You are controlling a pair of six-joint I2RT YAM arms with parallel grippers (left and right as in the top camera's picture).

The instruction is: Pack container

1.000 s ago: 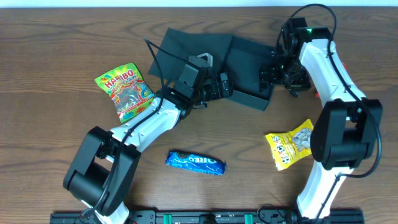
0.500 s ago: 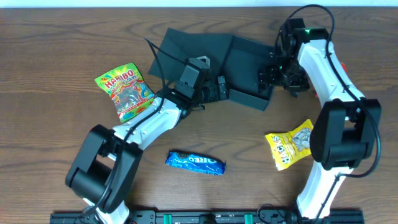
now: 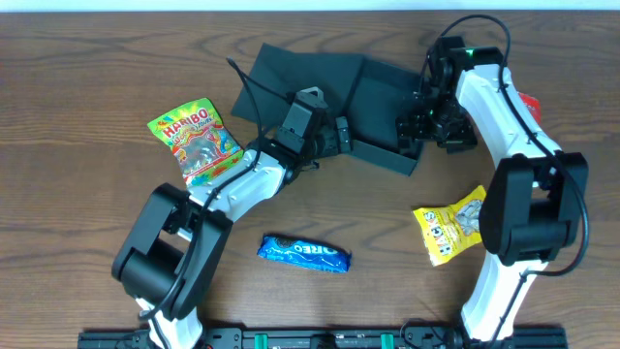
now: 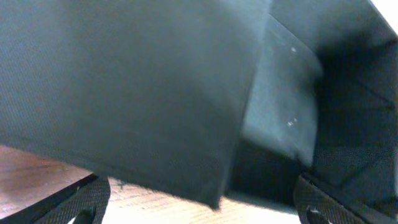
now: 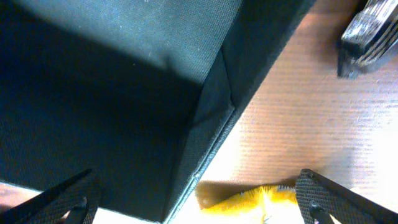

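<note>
While left fingers (image 4: pixel 87 199), right fingers (image 5: pixel 329 199) gape wide at container (image 3: pixel 383 102) — Haribo (image 3: pixel 194 141), Oreo (image 3: pixel 303 253), yellow packet (image 3: pixel 453 225) lie outside.

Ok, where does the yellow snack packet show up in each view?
Overhead: yellow snack packet at lower right.
Left wrist: not in it.
Right wrist: a sliver at the bottom edge, past the container's corner.
Shared landmark: the dark container, in all three views.

The brown wooden counter (image 3: pixel 87 68) carries 5 things. A matte dark teal-black cardboard box (image 3: pixel 380 102) lies at the back with its flap open. A green Haribo gummy bag (image 3: pixel 194 141) lies at the left, a blue Oreo packet (image 3: pixel 303 253) in front, and a yellow snack bag (image 3: pixel 450 225) at the right.
</note>
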